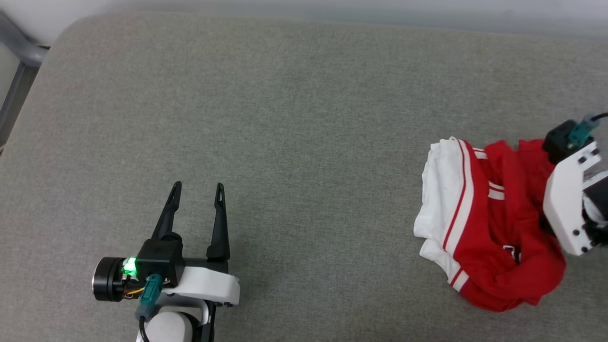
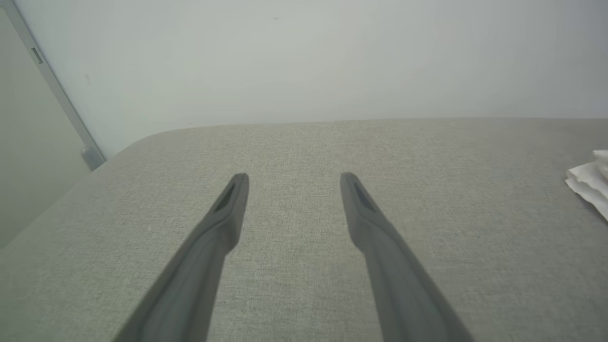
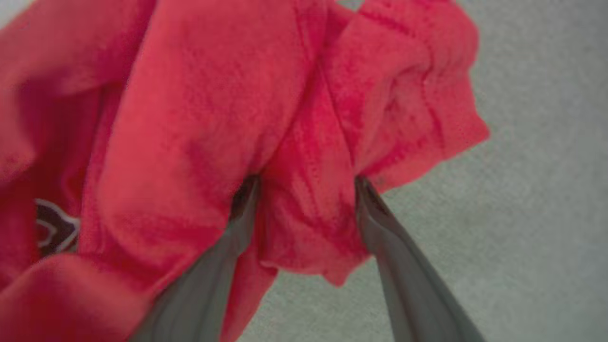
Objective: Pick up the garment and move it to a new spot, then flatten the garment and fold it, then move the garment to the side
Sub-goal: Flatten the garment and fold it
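Observation:
The garment (image 1: pixel 494 223) lies crumpled at the right of the grey cushioned surface, red with a white sleeve and red-and-white stripes on its left side. My right arm's white wrist housing (image 1: pixel 567 199) hangs over its right edge. In the right wrist view my right gripper (image 3: pixel 306 183) is open, its two fingers pushed into the red fabric (image 3: pixel 199 118) with a fold standing between them. My left gripper (image 1: pixel 198 186) rests at the lower left, open and empty, far from the garment. In the left wrist view the left gripper (image 2: pixel 294 176) points across bare cushion, with a white corner of the garment (image 2: pixel 591 183) at the right edge.
The grey cushion (image 1: pixel 304 118) stretches wide between the two arms. Its rounded far-left corner meets a grey metal frame (image 1: pixel 19 52). A pale wall (image 2: pixel 304 57) rises behind the far edge.

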Motion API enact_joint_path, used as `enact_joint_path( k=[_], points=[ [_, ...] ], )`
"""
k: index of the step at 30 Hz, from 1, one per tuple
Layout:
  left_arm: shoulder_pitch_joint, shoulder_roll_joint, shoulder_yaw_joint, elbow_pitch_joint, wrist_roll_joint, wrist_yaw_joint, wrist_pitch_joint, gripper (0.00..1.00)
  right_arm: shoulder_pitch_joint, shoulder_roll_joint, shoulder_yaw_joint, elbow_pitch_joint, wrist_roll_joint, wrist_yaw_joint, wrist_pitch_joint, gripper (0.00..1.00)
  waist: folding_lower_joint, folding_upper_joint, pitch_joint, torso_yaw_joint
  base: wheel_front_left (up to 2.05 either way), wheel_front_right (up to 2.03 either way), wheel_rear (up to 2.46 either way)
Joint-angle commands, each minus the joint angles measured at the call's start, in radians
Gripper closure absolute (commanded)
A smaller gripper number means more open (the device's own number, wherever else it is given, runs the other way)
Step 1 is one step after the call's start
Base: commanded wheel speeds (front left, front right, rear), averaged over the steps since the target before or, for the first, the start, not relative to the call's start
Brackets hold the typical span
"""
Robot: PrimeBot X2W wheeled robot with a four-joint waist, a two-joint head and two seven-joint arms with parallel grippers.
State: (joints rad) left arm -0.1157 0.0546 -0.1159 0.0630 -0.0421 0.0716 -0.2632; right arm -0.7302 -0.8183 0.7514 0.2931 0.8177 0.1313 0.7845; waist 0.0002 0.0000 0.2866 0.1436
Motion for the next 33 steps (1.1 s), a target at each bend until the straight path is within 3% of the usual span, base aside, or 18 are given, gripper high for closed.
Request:
enact_joint_path(
  k=[1,9,10,11,12,18,25,30,33],
  points=[
    [-0.014,-0.001,0.0,-0.002,-0.004,0.004,-0.002,0.0,0.008,0.023,0.029,0.038,-0.002,-0.001,-0.001,0.0,-0.0002,0.0,0.022,0.016,0.0,0.0,0.0],
    [-0.018,-0.004,-0.001,0.012,-0.007,0.013,-0.002,0.0,0.085,0.073,0.154,0.161,0.031,0.001,-0.064,0.0,-0.0002,0.0,0.023,0.026,0.0,0.0,0.0],
    [-0.015,-0.004,0.001,0.014,-0.007,0.015,-0.002,0.0,0.076,0.072,0.158,0.166,0.031,0.001,-0.085,0.04,-0.0002,0.0,0.017,0.023,0.0,0.0,0.0],
    [-0.01,-0.004,0.004,0.016,-0.006,0.016,-0.002,0.0,0.062,0.067,0.16,0.166,0.026,0.001,-0.111,0.78,-0.0002,0.0,0.01,0.019,0.0,0.0,0.0],
    [-0.006,-0.004,0.006,0.018,-0.004,0.016,-0.002,0.0,0.045,0.062,0.159,0.166,0.02,0.0,-0.142,1.0,-0.0002,0.0,0.002,0.015,0.0,0.0,0.0],
    [0.018,-0.004,0.014,0.028,0.003,0.013,-0.002,0.0,-0.033,0.002,0.121,0.122,0.036,-0.001,-0.302,1.0,-0.0002,0.0,-0.061,-0.01,0.0,0.0,0.0],
    [0.07,-0.004,0.032,0.032,0.003,0.021,-0.002,0.0,0.054,-0.086,0.096,0.018,0.041,-0.001,-0.401,1.0,-0.0002,0.0,-0.134,-0.045,0.0,0.0,0.0],
    [0.107,-0.004,0.039,0.029,0.0,0.025,-0.002,0.0,0.24,-0.135,-0.024,-0.02,0.079,-0.001,-0.472,1.0,-0.0002,0.0,-0.168,-0.07,0.0,0.0,0.0],
    [0.123,-0.004,0.04,0.029,-0.001,0.023,-0.002,0.0,0.435,-0.109,-0.152,0.003,0.087,-0.001,-0.527,1.0,-0.0002,0.0,-0.181,-0.086,0.0,0.0,0.0]
  ],
)
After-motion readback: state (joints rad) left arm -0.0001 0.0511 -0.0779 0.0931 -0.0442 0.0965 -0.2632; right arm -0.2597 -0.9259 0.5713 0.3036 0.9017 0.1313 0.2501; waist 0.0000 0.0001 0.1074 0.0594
